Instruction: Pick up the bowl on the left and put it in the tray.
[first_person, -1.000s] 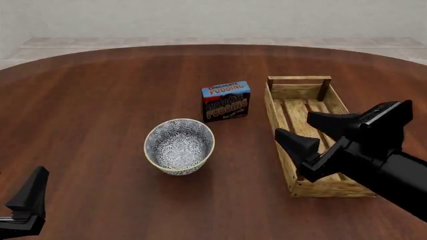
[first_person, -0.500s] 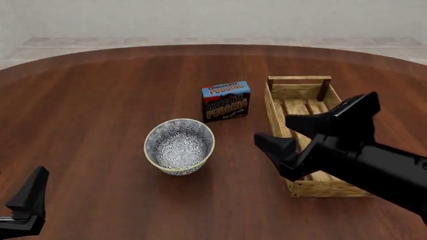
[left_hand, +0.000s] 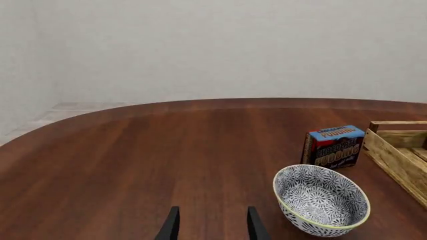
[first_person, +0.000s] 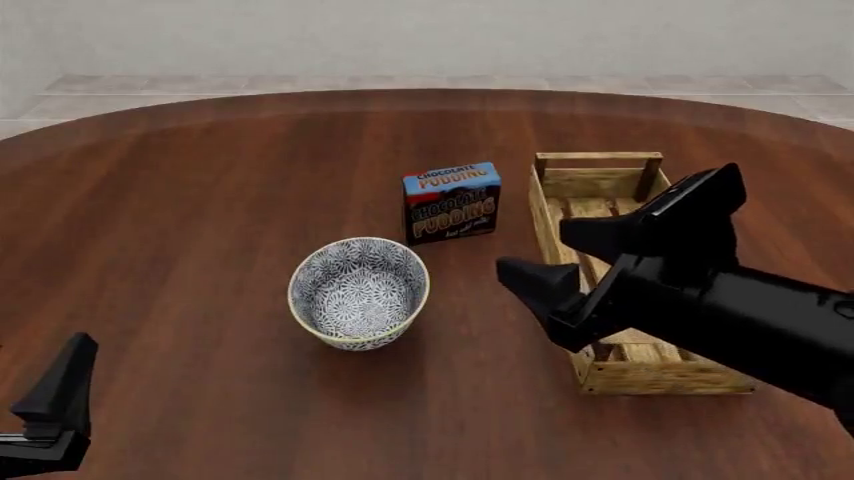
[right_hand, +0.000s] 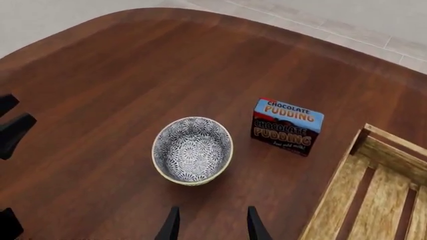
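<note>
The blue-and-white patterned bowl (first_person: 358, 292) stands upright on the table, left of the wooden slatted tray (first_person: 598, 158). My right gripper (first_person: 531, 250) hovers open above the tray's left wall, its fingers pointing toward the bowl with a gap of bare table between them. The right wrist view looks down on the bowl (right_hand: 192, 150), beyond the gripper (right_hand: 211, 225), with the tray (right_hand: 333, 200) to one side. My left gripper (left_hand: 211, 227) is open and empty, low at the near left corner, well short of the bowl (left_hand: 321, 200).
A blue-and-black chocolate pudding box (first_person: 453, 203) stands upright just behind the bowl, between it and the tray's far end. The round table's back edge curves behind it, with a pale floor and wall beyond.
My right gripper has moved left, from over the tray to its left wall, closer to the bowl, staying open. The left gripper and the bowl have not moved.
</note>
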